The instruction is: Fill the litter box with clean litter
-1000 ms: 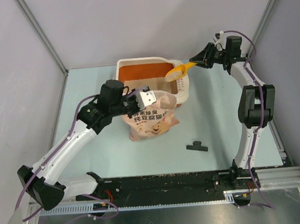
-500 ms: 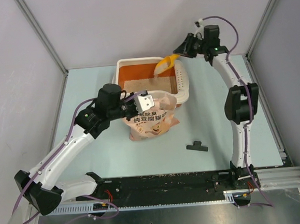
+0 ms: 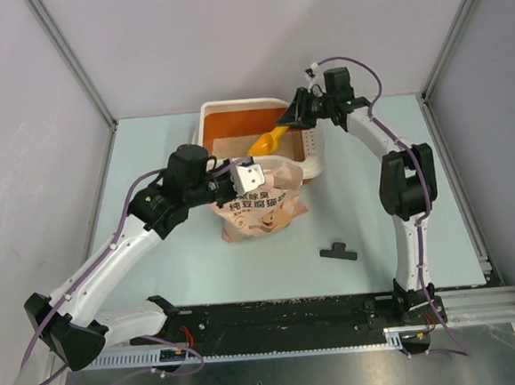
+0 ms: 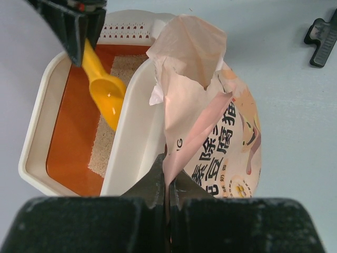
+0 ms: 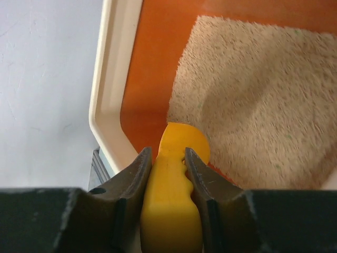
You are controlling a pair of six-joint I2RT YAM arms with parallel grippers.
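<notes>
The right claw [image 5: 168,155] is clamped on the handle of the scoop [image 5: 169,211]; its fingers press the yellow plastic from either side, and the bowl points down and away from the tips. Below and ahead of that claw lies the box [image 5: 108,95]; in it is the litter [image 5: 253,105], a pale patch over only part of the orange floor (the strip left of the tips is bare). The left claw [image 4: 167,176] is closed tight on a thin fold of the bag [image 4: 231,137] at its torn mouth; the bag lies beyond the tips, with the box's near wall just to their left.

The litter looks loose, dry and fine; it should pour and slide rather than clump, so no claw can take it directly; it must go by scoop or by tipping the bag. The scoop seems stiff, light and smooth, perhaps slippery; the flat handle is the sensible hold. The bag is soft film, probably heavy low down; a pinch at the lip may let it sag or tear; a lower corner would tip it better.
</notes>
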